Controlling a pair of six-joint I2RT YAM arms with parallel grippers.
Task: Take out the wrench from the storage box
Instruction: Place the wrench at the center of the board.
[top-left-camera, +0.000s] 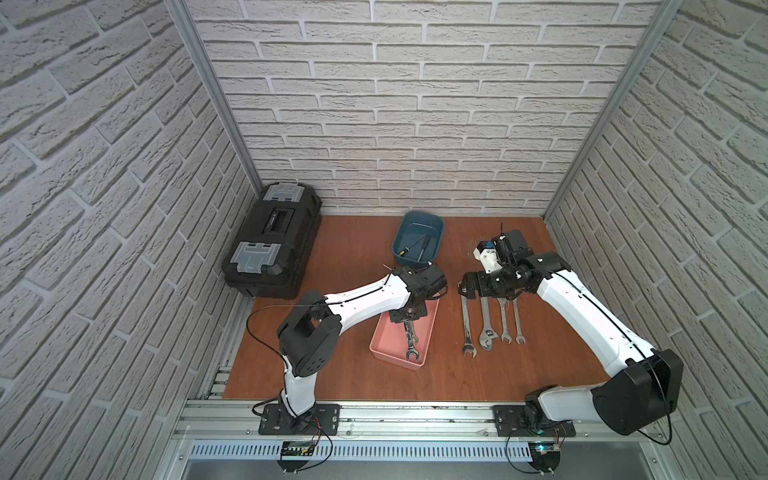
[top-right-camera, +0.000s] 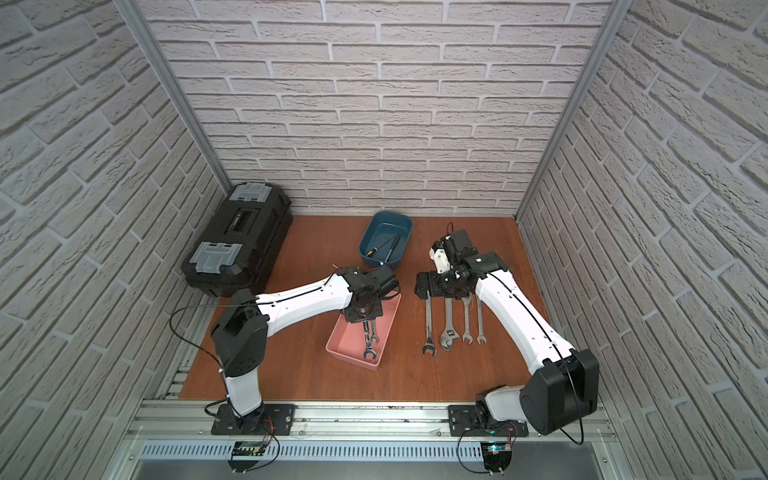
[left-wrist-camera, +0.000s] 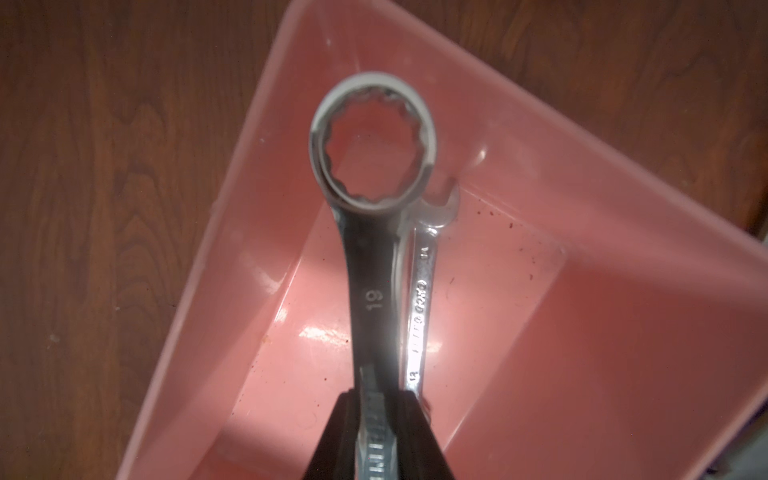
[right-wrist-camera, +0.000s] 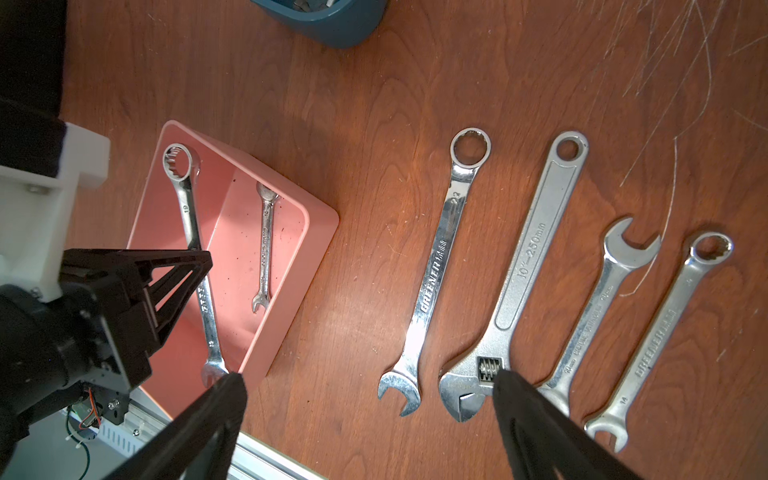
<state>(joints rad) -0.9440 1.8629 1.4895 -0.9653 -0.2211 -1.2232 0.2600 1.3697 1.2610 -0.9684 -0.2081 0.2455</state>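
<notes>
The wrench (left-wrist-camera: 374, 286) is a polished steel combination spanner marked 19, and it is held lengthwise inside the storage box (left-wrist-camera: 249, 232). Its ring end is up by one short wall and its open end is near the opposite one. The left gripper (left-wrist-camera: 376, 401) is clamped narrow on the flat shank, roughly mid-length. I judge the tool stiff, fairly heavy for its size and slick, so a hold near the balance point suits it best, with the pads on the two flat faces. A grip nearer either head would likely let it swing or slide. It has cleared the box floor. A smaller wrench (left-wrist-camera: 422, 299) lies just beside it in the box, close enough to be nudged if the big one twists. The box walls are low and slope outward, but the wrench spans nearly the whole length — it should probably go straight up before any sideways travel, or a head may catch the rim and drag the light plastic along. Bare table (top-left-camera: 345, 374) is open on the box's side nearer the arm bases. On the box's right-arm side a row of wrenches (right-wrist-camera: 536, 249) occupies the surface, and the right gripper (right-wrist-camera: 365, 376) hangs spread wide and empty above them. A blue tub (top-left-camera: 419, 213) sits beyond the box's far end.
</notes>
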